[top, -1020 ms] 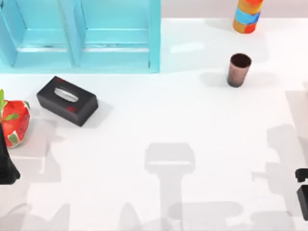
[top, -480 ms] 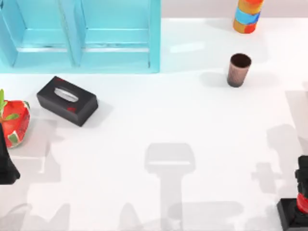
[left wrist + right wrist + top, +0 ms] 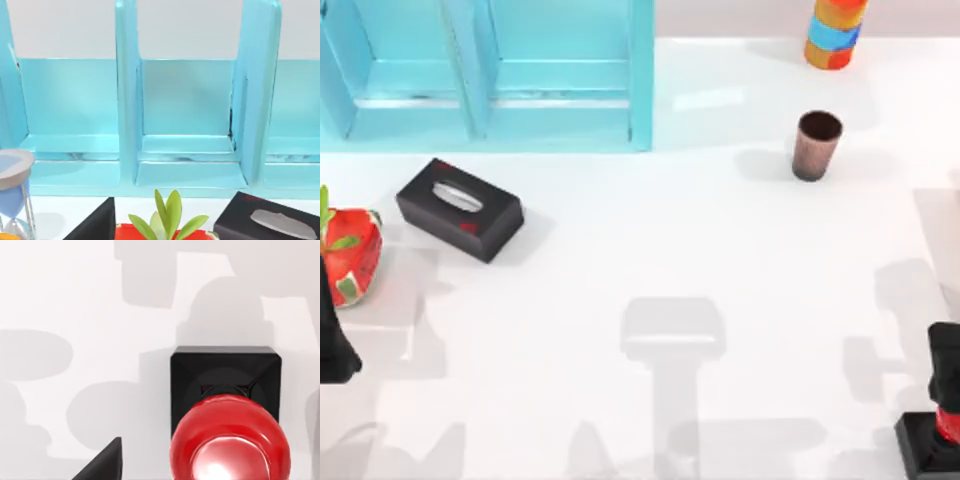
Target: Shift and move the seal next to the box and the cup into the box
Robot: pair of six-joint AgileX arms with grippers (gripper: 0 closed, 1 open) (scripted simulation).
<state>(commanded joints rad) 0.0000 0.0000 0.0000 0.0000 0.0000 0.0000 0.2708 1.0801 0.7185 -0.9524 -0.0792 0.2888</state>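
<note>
1. Top view: the seal (image 3: 938, 440) stands on the tabletop (image 3: 720, 260), well apart from the cup (image 3: 816, 145); the right claw (image 3: 946, 365) hovers just beside the seal, grip state unclear. The left claw (image 3: 332, 340) is parked well apart from the cup.
2. Right wrist view: the seal (image 3: 226, 405) stands upright.

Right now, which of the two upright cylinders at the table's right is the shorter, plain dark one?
The cup: brown, open-topped, standing nearer the table's middle than the orange-and-blue striped cylinder at the far edge.
</note>
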